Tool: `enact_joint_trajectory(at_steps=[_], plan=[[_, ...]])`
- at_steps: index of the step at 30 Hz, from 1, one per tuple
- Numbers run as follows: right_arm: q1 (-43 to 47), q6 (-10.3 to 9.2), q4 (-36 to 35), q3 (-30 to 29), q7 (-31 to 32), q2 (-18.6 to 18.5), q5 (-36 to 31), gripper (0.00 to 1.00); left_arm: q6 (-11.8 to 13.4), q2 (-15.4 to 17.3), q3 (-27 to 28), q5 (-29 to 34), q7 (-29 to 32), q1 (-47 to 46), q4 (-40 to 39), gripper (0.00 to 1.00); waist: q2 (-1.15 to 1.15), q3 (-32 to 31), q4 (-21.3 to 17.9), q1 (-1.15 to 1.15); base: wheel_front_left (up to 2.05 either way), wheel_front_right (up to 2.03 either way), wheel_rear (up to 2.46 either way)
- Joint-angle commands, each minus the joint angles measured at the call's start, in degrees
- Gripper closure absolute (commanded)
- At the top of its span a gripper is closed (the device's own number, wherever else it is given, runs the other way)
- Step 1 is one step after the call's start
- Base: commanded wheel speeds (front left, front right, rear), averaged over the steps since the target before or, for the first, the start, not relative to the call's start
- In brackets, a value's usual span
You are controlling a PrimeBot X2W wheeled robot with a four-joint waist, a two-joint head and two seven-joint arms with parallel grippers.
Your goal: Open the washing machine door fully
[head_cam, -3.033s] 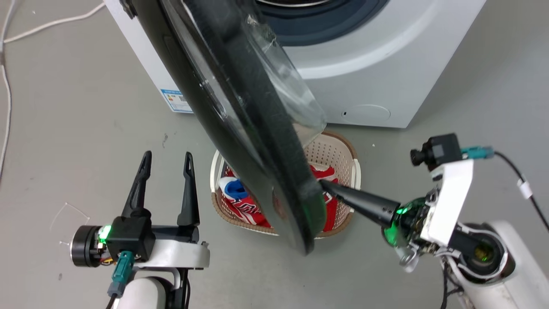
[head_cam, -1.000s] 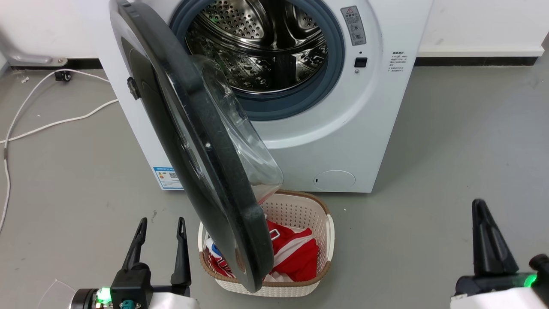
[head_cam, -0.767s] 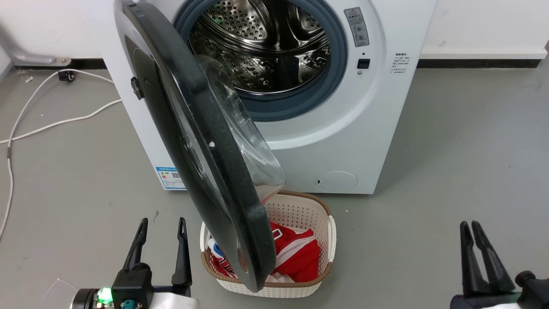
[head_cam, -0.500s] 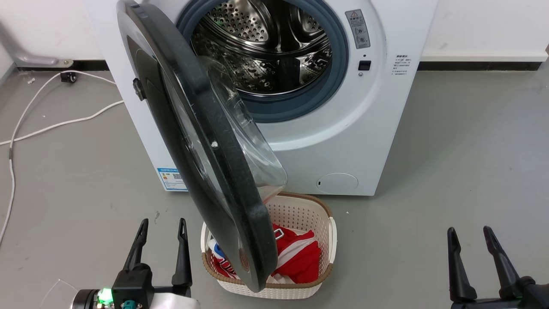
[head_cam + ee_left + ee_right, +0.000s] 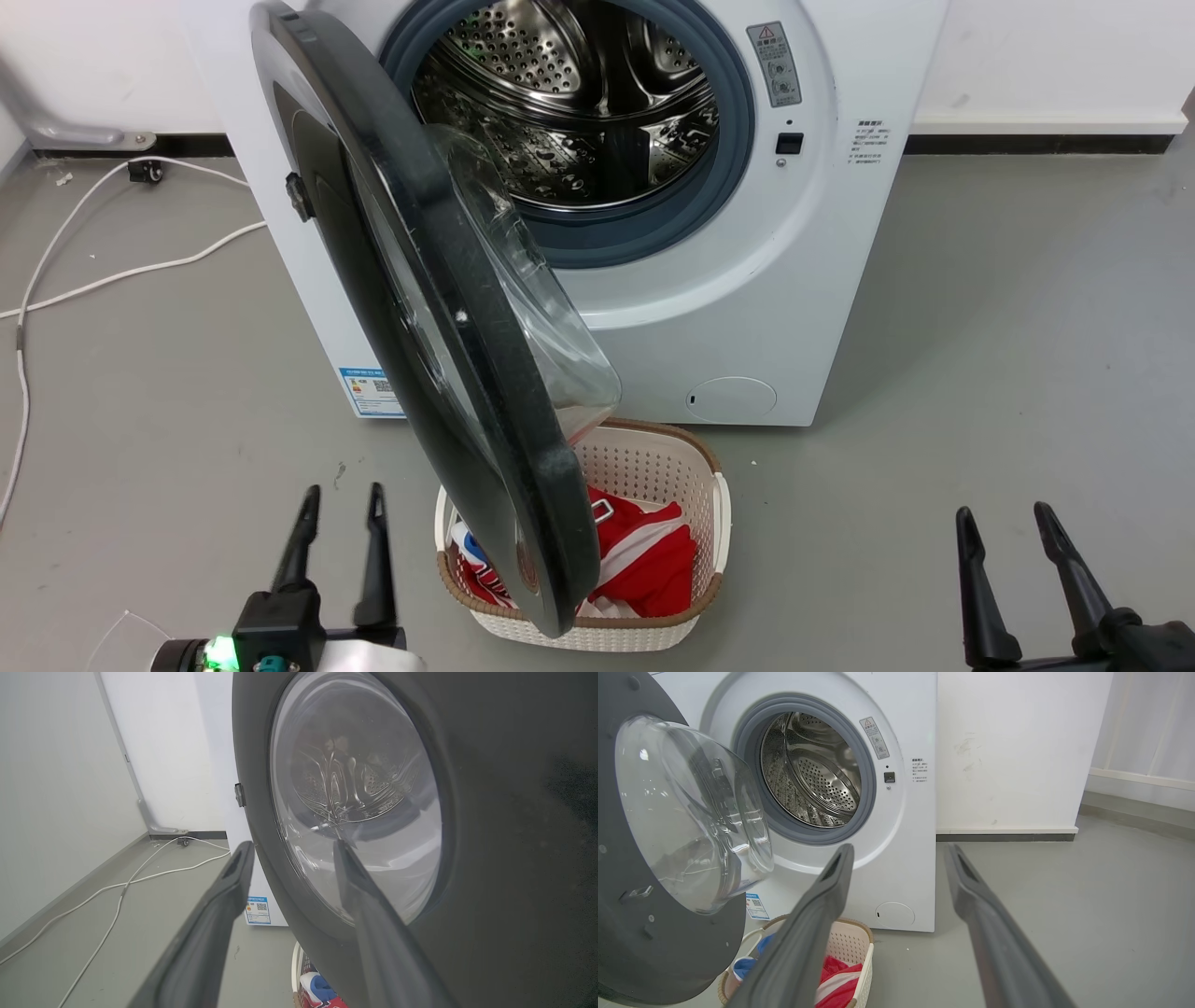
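The big round black glass-bowl door (image 5: 467,373) hangs half open at the white washing machine's (image 5: 747,308) left, above a pale basket (image 5: 653,457). Left fingers (image 5: 301,541) and right fingers (image 5: 974,588) sit near, spread apart, holding nothing.

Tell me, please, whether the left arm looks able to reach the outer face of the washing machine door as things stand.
Probably yes. The left pincer is open and apart from the washing machine door, whose outer face lies straight ahead of it in the left wrist view, with nothing between them.
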Motion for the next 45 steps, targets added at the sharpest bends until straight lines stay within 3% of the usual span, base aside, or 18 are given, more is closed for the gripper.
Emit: enact_joint_trajectory(at_steps=[1, 7, 12, 18, 31, 45], plan=[[0.6, -0.01, -0.1, 0.3, -0.1, 0.2, -0.9, 0.00, 0.1, -0.1, 0.1, -0.3, -0.2, 0.2, 0.2, 1.00, 0.00, 0.0, 0.0, 0.00, 0.00, 0.00, 0.00], [0.8, -0.01, -0.1, 0.1, -0.1, 0.2, -0.6, 0.00, 0.9, -0.1, 2.3, -1.7, -0.2, -2.2, -2.8, 1.00, 0.00, 0.0, 0.2, 0.00, 0.00, 0.00, 0.00], [0.6, -0.01, -0.1, 0.1, -0.1, 0.2, -0.4, 0.00, -0.4, 0.8, 3.8, -0.7, -0.2, -6.4, -9.2, 1.00, 0.00, 0.3, 0.4, 0.00, 0.00, 0.00, 0.00], [0.0, -0.01, 0.1, 0.6, -0.1, 0.2, -0.7, 0.00, -2.1, 1.0, 1.6, 0.8, -0.1, -10.7, -16.8, 1.00, 0.00, 0.4, -0.1, 0.00, 0.00, 0.00, 0.00], [-0.5, -0.01, 0.5, 1.5, -0.1, 0.2, -1.4, 0.00, -5.6, 0.3, -13.8, 2.5, -0.1, -15.6, -23.2, 1.00, 0.00, 0.4, -1.1, 0.00, 0.00, 0.00, 0.00], [-0.7, -0.02, 1.5, 2.2, -0.1, 0.2, -1.9, 0.00, -7.2, 0.0, -33.3, 2.2, -0.1, -15.8, -16.8, 1.00, 0.00, -0.1, -1.8, 0.00, 0.00, 0.00, 0.00]])
